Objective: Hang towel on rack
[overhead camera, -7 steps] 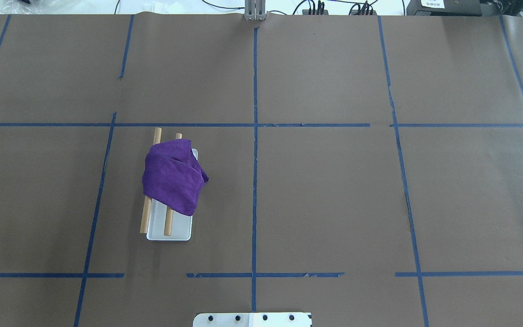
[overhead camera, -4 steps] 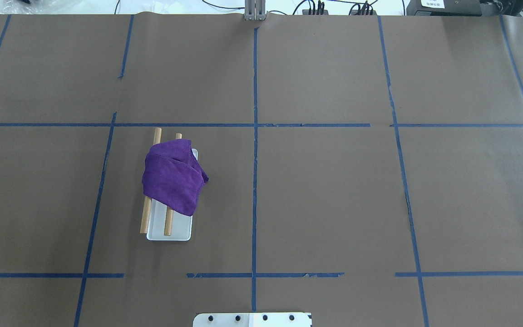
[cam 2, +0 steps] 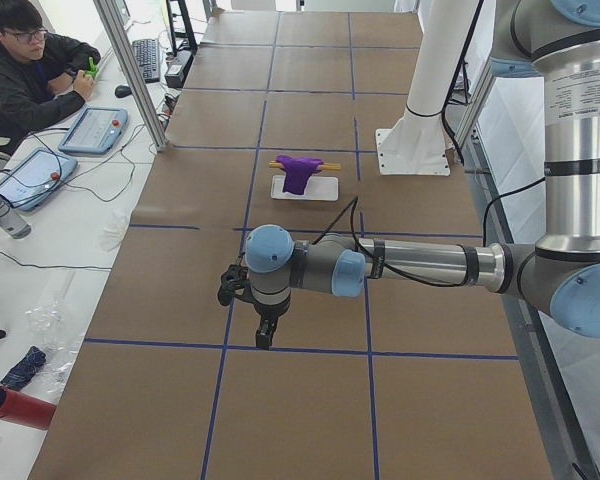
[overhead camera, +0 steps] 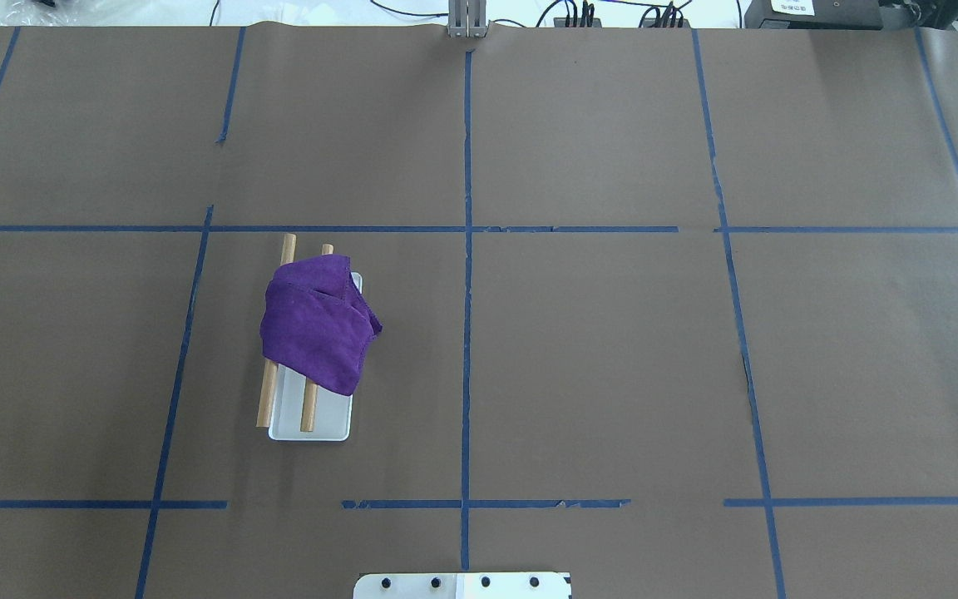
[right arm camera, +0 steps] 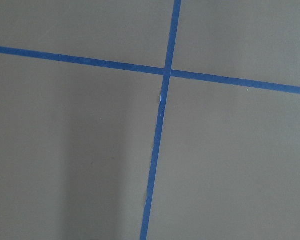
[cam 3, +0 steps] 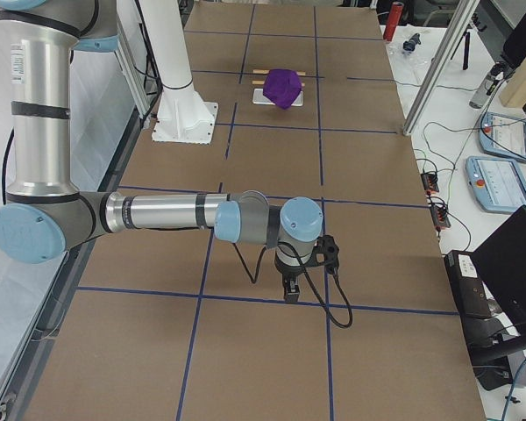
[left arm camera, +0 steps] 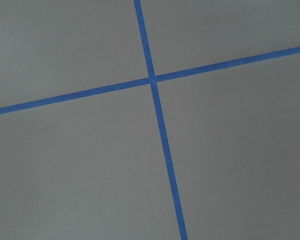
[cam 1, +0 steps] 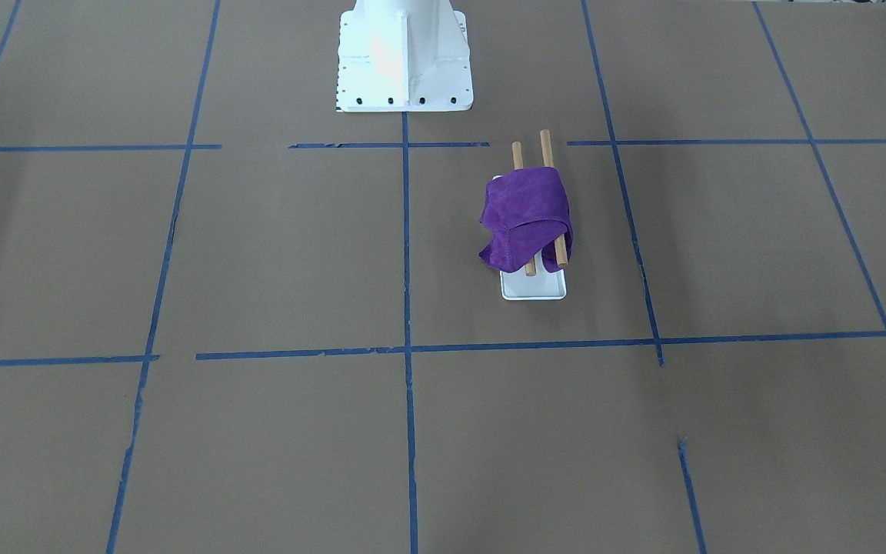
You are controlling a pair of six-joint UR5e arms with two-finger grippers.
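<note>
Bright, even indoor light covers the matte brown tabletop [overhead camera: 612, 374]. Shadows are soft and faint, with a dim band at the right wrist view's lower left. Wrist views look greyish.

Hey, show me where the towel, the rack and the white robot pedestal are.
towel [overhead camera: 313, 329], overhead view, middle of the purple cloth.
rack [overhead camera: 331, 418], overhead view, bare part of its white base.
robot pedestal [cam 1: 404, 69], front-facing view, its white bolted foot.
</note>
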